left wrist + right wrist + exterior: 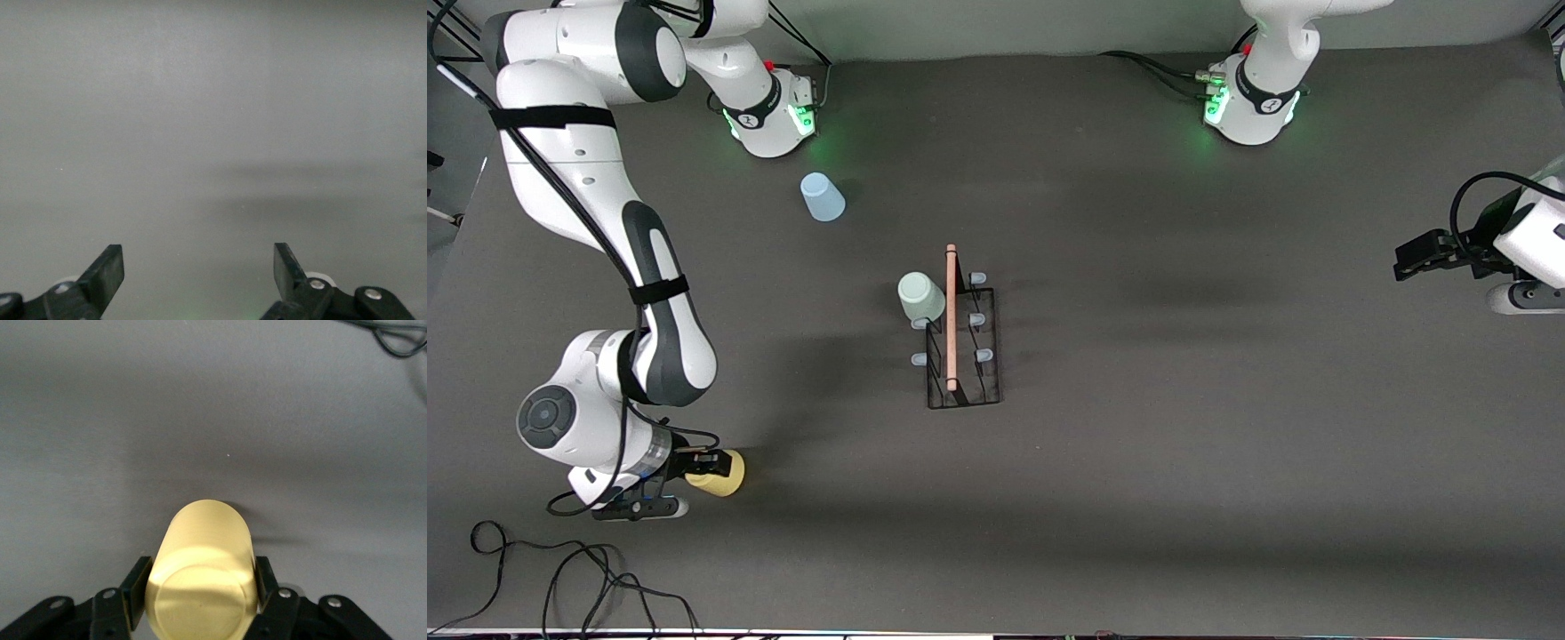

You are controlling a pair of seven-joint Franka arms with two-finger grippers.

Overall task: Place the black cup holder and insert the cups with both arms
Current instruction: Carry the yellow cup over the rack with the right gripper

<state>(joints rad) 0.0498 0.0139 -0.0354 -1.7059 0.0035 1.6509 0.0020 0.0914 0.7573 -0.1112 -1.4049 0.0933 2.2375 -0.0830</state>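
The black cup holder [963, 356] stands mid-table with its wooden rod handle [951, 316] on top. The mint green cup [920, 297] sits upside down on one of its pegs, on the side toward the right arm's end. The light blue cup [823, 196] stands upside down on the table near the right arm's base. My right gripper [710, 467] is shut on the yellow cup [726, 475], low over the table at the right arm's end. In the right wrist view the fingers [137, 587] clamp the yellow cup [203, 567] on both sides. My left gripper [1408, 264] waits open and empty at the left arm's end; it also shows in the left wrist view [198, 265].
Loose black cables [560, 569] lie on the table at the right arm's end, near the edge closest to the front camera, and a cable [400, 340] shows in the right wrist view. Several pale-tipped pegs [983, 356] on the holder are bare.
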